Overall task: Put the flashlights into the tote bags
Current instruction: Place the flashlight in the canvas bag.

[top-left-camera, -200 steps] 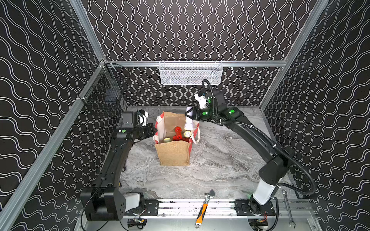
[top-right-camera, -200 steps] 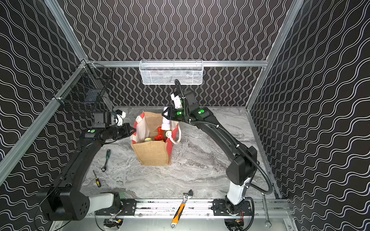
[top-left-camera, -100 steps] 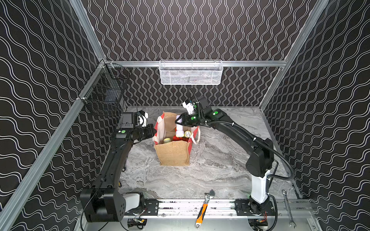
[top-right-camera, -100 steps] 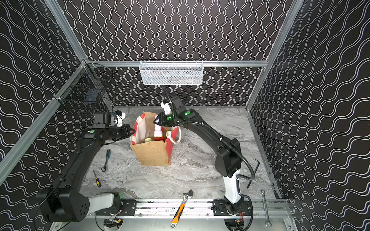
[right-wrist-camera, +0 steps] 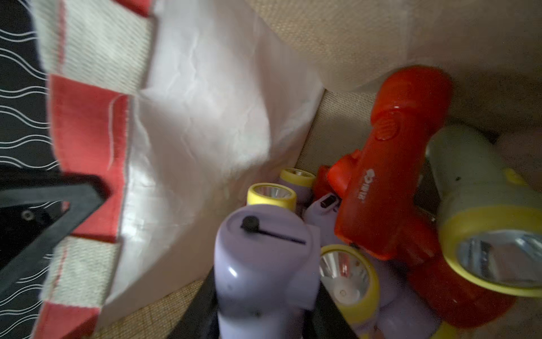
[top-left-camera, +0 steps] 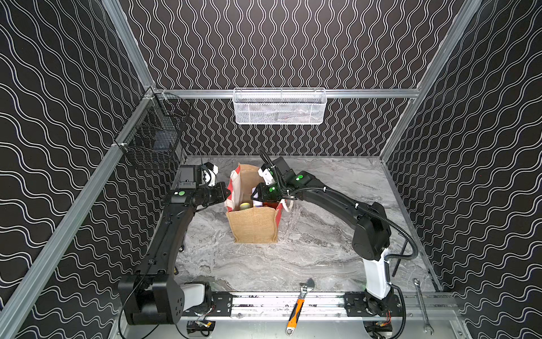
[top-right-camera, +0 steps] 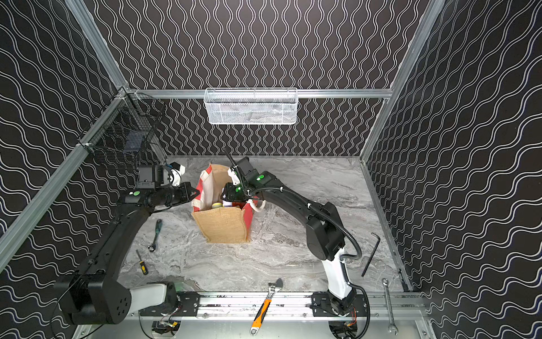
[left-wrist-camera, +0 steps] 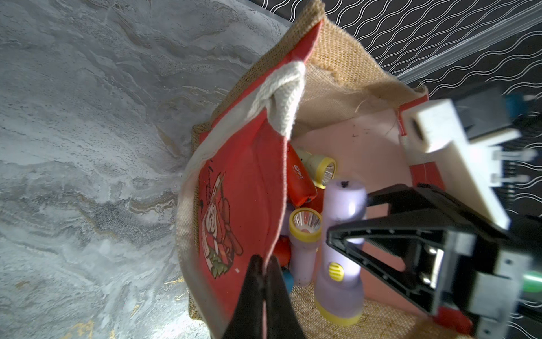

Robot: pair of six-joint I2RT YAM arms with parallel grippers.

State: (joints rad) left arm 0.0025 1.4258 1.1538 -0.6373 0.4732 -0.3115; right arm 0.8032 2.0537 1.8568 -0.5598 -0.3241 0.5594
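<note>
Inside tote bag (top-left-camera: pixel 253 224), flashlights (left-wrist-camera: pixel 303 249)

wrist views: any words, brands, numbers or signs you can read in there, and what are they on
No text is clear enough to quote.
red flashlight: small white logo with short lettering on its body, too small and blurred to read.
tote bag: what looks like a line of script beside the printed figure on its red face, unreadable.
lilac flashlight in the right gripper: no lettering shows.
</note>
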